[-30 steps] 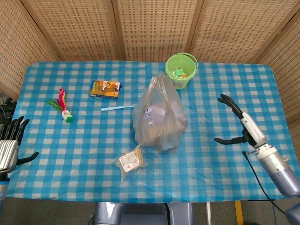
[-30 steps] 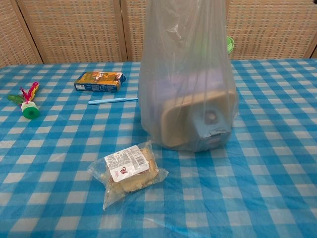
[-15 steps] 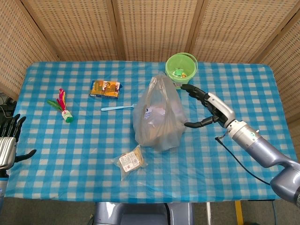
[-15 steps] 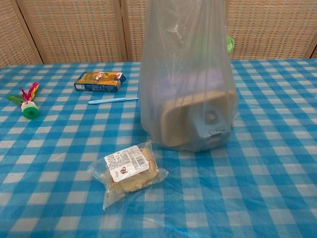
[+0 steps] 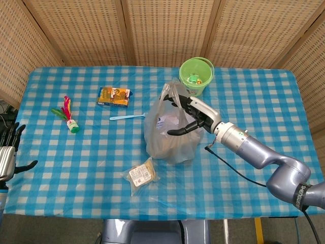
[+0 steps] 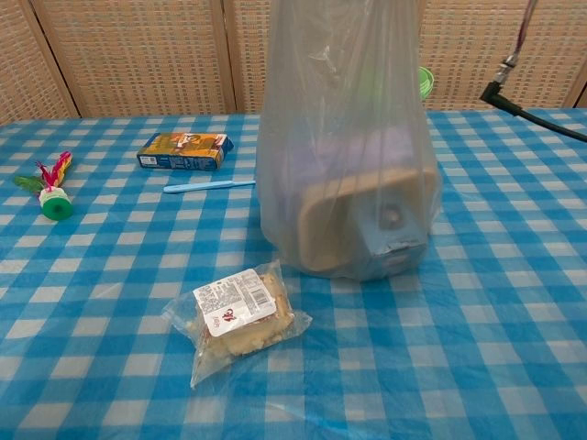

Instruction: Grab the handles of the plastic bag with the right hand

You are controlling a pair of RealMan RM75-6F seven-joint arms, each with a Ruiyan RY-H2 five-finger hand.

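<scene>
The translucent grey plastic bag [image 5: 171, 127] stood upright at the middle of the blue checkered table [image 5: 254, 101]. The right hand [image 5: 192, 114] hovered at its upper right side, just beside the handles [image 5: 170, 90], fingers spread, holding nothing. The left hand [image 5: 9, 150] was well apart at the table's left edge, fingers apart.
</scene>
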